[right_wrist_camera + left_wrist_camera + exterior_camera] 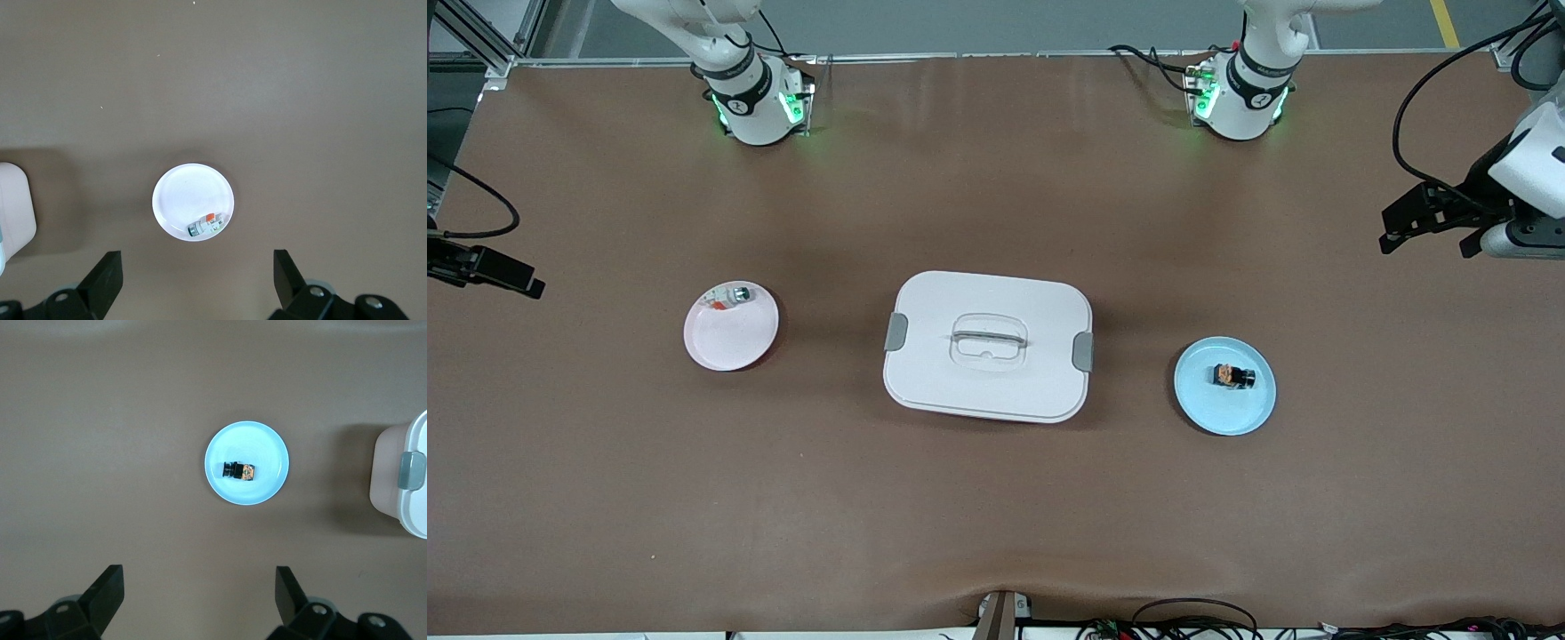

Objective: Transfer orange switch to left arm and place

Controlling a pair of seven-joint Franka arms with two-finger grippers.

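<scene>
A small part (pixel 1233 376) lies flat in the middle of a round blue plate (pixel 1200 400) on the brown bench (pixel 996 498), toward the left arm's end. It is a tiny black block with an orange part in its middle, and nothing is touching it. The big white box (pixel 987 347) sits in the middle of the bench with its lid on, a grey clip on each short side and a clear handle sunk into the top. The blue plate is near the box but not touching it. Toward the right arm's end sits a round pink plate (pixel 725 342), also apart from the box. The orange switch, small and silver-white with an orange bit (pixel 729 297), rests at the edge of the pink plate, on the side farther from the front camera. The left pincer (pixel 200 593) is up in the air over the bare bench near the blue plate, with its two black fingers (pixel 107 590) spread wide apart and holding nothing. The right pincer (pixel 198 275) is up in the air over the bench near the pink plate, and its fingers (pixel 105 275) are spread wide apart too, with nothing between them. Both white arms rise from their bases at the edge of the bench farthest from the front camera.
</scene>
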